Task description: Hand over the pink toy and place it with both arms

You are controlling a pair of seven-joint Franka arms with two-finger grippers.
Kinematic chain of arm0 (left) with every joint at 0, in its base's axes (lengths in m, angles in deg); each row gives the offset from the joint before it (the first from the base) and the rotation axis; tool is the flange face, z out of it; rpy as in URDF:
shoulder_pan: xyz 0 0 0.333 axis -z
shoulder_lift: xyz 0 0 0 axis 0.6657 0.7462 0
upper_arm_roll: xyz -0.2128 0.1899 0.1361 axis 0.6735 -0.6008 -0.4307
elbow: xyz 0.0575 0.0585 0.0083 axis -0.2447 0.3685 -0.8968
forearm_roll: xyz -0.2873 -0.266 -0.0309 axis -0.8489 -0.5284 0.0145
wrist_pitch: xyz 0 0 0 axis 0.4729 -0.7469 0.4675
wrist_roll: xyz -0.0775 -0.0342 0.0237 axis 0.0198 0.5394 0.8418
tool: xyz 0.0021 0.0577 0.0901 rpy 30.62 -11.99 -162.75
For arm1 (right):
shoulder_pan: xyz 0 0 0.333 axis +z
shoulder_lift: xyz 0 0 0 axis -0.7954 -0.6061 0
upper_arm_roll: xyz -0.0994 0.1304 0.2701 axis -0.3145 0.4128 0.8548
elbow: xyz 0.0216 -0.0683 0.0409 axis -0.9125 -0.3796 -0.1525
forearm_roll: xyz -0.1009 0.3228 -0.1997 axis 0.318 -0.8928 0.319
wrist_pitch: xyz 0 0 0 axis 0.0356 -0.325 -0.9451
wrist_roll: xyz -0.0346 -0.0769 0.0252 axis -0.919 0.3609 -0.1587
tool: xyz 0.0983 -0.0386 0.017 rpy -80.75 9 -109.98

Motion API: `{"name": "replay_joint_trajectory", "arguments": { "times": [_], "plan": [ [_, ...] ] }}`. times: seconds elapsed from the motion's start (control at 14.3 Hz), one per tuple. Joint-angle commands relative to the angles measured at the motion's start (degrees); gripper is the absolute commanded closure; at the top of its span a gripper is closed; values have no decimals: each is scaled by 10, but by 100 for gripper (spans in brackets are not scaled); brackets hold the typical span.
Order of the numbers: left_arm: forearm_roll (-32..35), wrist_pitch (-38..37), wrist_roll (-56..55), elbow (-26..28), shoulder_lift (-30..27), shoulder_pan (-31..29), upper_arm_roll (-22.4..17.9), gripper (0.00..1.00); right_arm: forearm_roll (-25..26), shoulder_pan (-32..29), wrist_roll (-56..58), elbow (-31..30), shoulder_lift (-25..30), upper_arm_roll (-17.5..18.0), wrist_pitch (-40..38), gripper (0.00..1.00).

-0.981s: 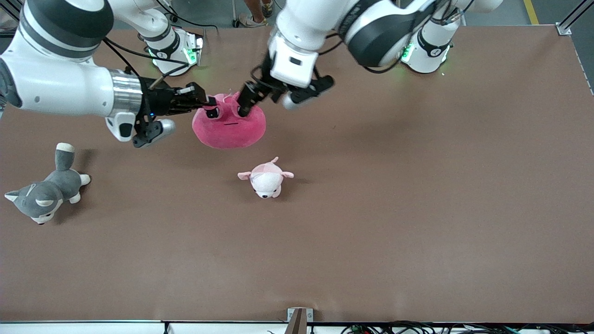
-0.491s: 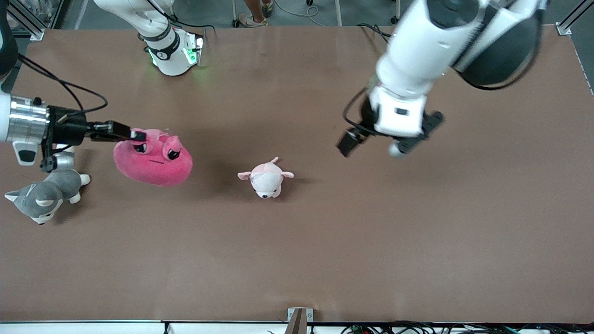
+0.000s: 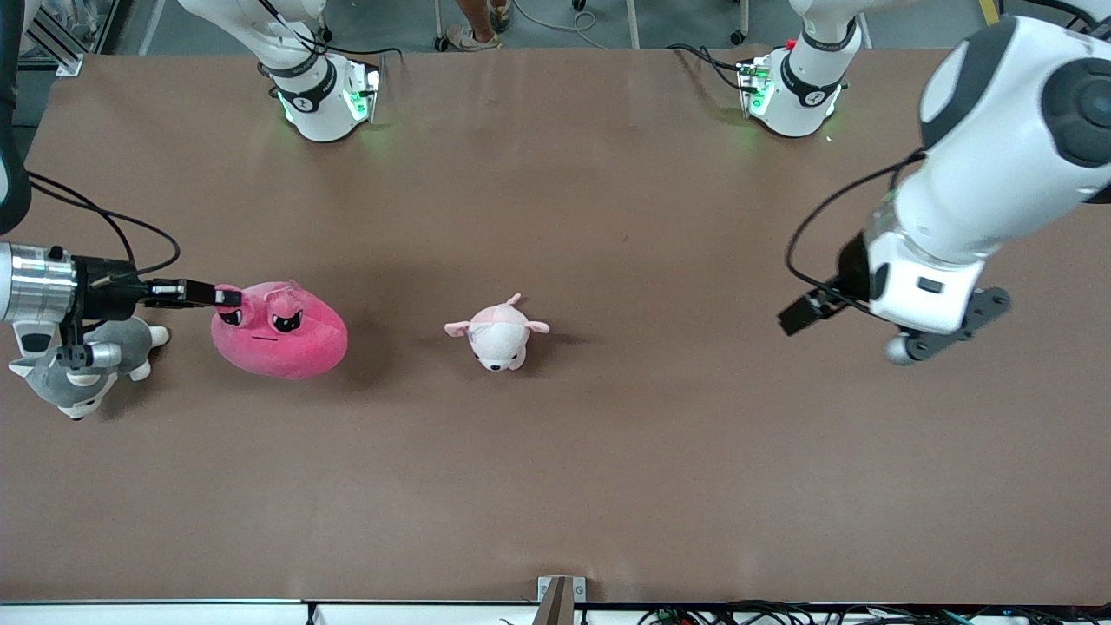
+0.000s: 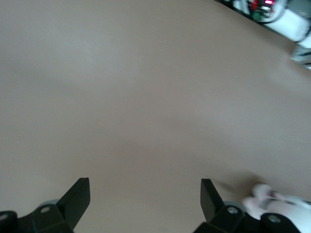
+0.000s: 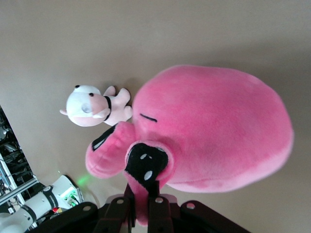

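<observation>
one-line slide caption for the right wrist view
Right gripper pinching the hot-pink blob plush by one bulging eye, small pink-and-white plush animal beside it.

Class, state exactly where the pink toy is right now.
The pink toy is at the right arm's end of the table, gripped by the right gripper, between the husky and the small pale plush.

No readable text, labels or numbers on anything visible.

White arms with dark grey joint bands, black cables, black pincers, one silver wrist, green-lit bases.
</observation>
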Motion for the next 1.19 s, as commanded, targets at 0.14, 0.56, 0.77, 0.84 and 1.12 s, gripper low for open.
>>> {"name": "replay_joint_trajectory", "arguments": {
  "times": [0.14,0.56,0.77,0.84,1.12],
  "plan": [
    [37,-22,171,5,-13,-54,8,0,1,-36,107,17,-56,10,-37,88],
    [-46,-65,295,30,-100,-48,-74,0,-5,-57,178,18,-89,12,-67,88],
    [-100,-58,346,92,-159,33,-204,0,-5,-58,179,18,-99,12,-67,88],
    [-117,-34,358,125,-180,50,-236,0,-5,-58,183,18,-102,12,-66,88],
    [-128,-7,373,173,-211,58,-248,0,-6,-66,192,19,-119,13,-67,88]
  ]
}}
